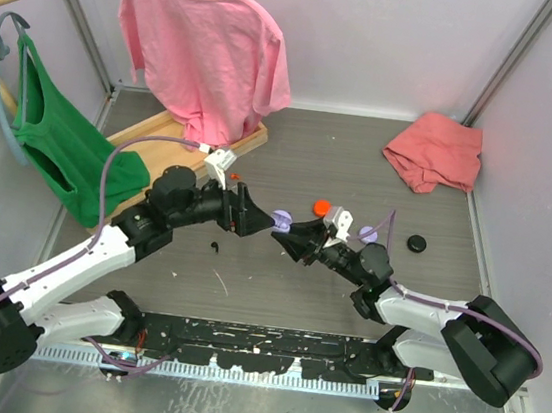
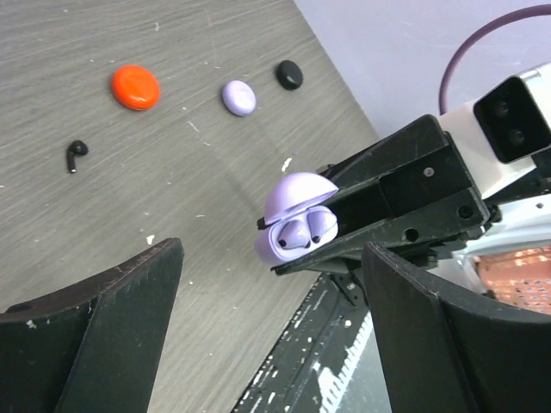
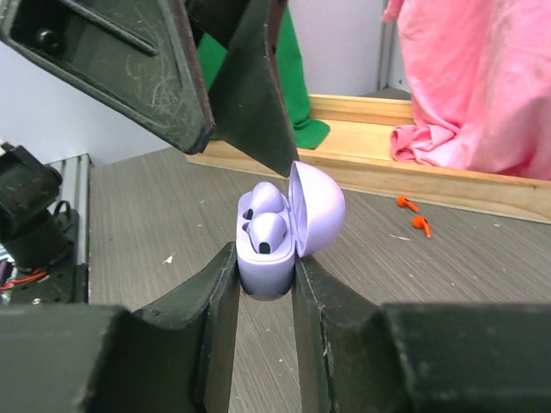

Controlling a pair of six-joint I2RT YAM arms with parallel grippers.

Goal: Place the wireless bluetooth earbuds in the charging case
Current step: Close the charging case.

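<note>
**A:** Top view: tool states?

**B:** Right gripper [image 1: 293,235] pinched on an open lilac plastic clamshell charging case [image 1: 280,221], raised off the grey wood-grain table [image 1: 276,287] near its middle. Left gripper [image 1: 262,219] spread wide, tips just beside the case.

**A:** Elsewhere on the table?

**B:** Just behind the grippers, a flat orange-red round plastic case [image 1: 321,208]. To the right, a closed lilac round case [image 1: 369,236], then a black round case [image 1: 417,243]. Near the left arm, a tiny curved black earbud [image 1: 215,247].

**A:** Left wrist view?

**B:** Left fingers [image 2: 103,301] well apart at the lower corners, nothing between them. Ahead, the clamshell clamped in the right gripper's black fingers, lid tipped back. Seated side by side in its wells, two small lilac plastic earbuds [image 2: 293,232]. On the table beyond, the three round cases and the black earbud, all apart from one another.

**A:** Right wrist view?

**B:** Right fingers [image 3: 225,297] pressed against the case base, one per side. Lid hinged open to the right, both lilac earbuds in their sockets. Directly above, the left gripper's fingertips, close to the lid; contact not determinable. Farther back, two orange-red plastic earbuds [image 3: 403,203] lying on the table beside a long wooden base [image 3: 413,163], below a hanging pink T-shirt [image 3: 482,86].
</note>
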